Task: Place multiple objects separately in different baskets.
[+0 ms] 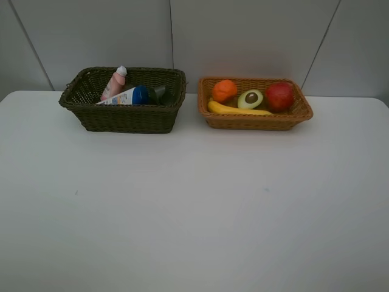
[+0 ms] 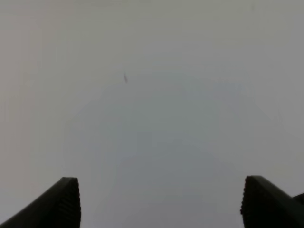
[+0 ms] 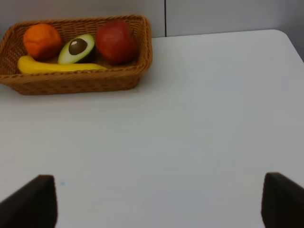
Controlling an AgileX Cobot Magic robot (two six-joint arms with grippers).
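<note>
The dark olive-brown basket [image 1: 124, 115] stands at the back left and holds the pink white-capped bottle [image 1: 114, 83], the silver blue-capped tube [image 1: 124, 97] and the dark green pump bottle [image 1: 158, 93]. The cup is hidden. The light orange-tan basket [image 1: 255, 119] at the back right holds the orange [image 1: 223, 90], the yellow banana [image 1: 237, 110], the avocado half [image 1: 250, 98] and the red apple [image 1: 279, 95]. The right wrist view shows this basket [image 3: 76, 81] too. My left gripper [image 2: 159, 202] is open over bare table. My right gripper [image 3: 159, 202] is open and empty, well short of the orange-tan basket. Neither arm shows in the exterior view.
The white table [image 1: 194, 207] runs from the baskets to the front edge. A grey panelled wall [image 1: 243, 36] rises behind the baskets. The table's right edge [image 3: 292, 45] shows in the right wrist view.
</note>
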